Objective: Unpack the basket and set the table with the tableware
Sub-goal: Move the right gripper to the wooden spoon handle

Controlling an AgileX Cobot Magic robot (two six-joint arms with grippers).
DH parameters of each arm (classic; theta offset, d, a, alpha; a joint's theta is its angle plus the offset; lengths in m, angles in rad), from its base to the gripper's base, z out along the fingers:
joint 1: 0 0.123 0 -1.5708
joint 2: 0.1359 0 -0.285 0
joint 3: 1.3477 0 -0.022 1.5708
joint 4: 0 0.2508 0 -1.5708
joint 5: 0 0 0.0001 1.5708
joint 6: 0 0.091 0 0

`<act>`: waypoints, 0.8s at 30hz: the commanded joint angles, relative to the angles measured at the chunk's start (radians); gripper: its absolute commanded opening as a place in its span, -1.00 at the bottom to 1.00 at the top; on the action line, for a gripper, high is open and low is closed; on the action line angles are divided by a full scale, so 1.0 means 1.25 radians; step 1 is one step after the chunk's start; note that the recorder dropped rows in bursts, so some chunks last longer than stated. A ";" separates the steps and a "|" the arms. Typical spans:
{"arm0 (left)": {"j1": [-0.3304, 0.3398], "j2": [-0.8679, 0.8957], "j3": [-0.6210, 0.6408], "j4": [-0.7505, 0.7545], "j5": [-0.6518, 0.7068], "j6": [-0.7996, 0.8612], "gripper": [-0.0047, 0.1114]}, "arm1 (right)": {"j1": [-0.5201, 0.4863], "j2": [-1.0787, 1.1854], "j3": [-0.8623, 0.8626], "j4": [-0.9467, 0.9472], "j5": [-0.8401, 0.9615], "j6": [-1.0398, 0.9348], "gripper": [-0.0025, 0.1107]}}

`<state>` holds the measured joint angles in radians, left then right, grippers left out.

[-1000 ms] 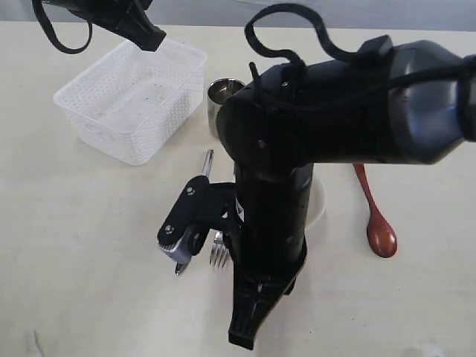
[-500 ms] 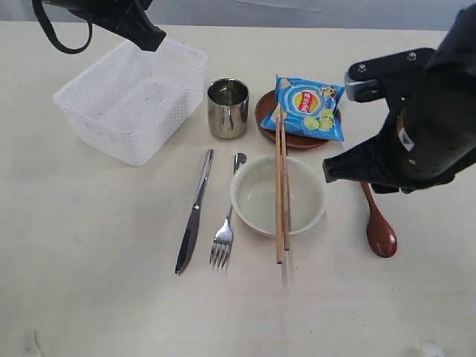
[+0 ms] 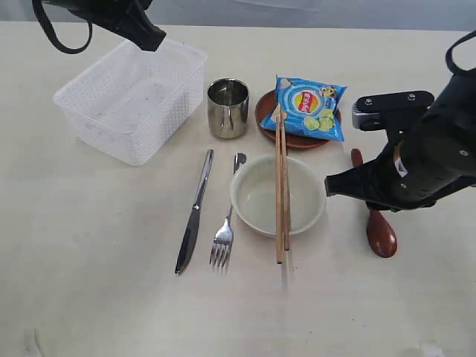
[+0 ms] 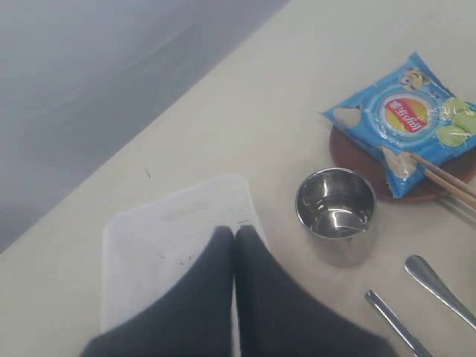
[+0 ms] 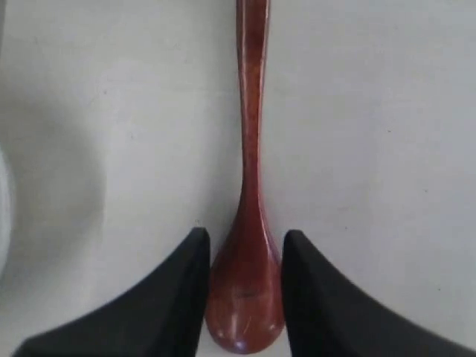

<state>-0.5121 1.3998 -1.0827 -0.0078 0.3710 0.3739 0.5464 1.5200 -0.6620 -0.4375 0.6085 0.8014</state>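
The white basket stands at the back left and shows nothing inside. My left gripper hovers over its far rim, shut and empty. On the table lie the knife and fork, left of the cream bowl, with the chopsticks across the bowl. The steel cup and the brown plate stand behind them. The wooden spoon lies right of the bowl. My right gripper is open, with its fingers either side of the spoon's bowl.
A blue chip bag rests on the brown plate, and the chopstick tips touch it. My right arm covers the spoon's handle in the exterior view. The table's far edge runs just behind the basket.
My right arm swung from in front of the bowl to the right and now sits low over the spoon. Its gripper went from shut to open. The left arm has not moved.
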 commanded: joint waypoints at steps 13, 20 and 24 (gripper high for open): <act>0.002 -0.004 0.005 0.001 -0.006 -0.003 -0.92 | -0.045 0.214 -0.123 -0.007 -0.010 -0.029 -0.37; 0.002 -0.004 0.005 0.001 -0.006 -0.003 -0.92 | -0.045 0.230 -0.123 -0.007 -0.008 -0.028 -0.38; 0.002 -0.004 0.005 0.001 -0.006 -0.003 -0.92 | -0.045 0.230 -0.123 0.003 -0.006 -0.025 -0.50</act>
<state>-0.5121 1.3998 -1.0827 -0.0078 0.3710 0.3739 0.4981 1.8014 -0.8132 -0.4397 0.5951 0.7712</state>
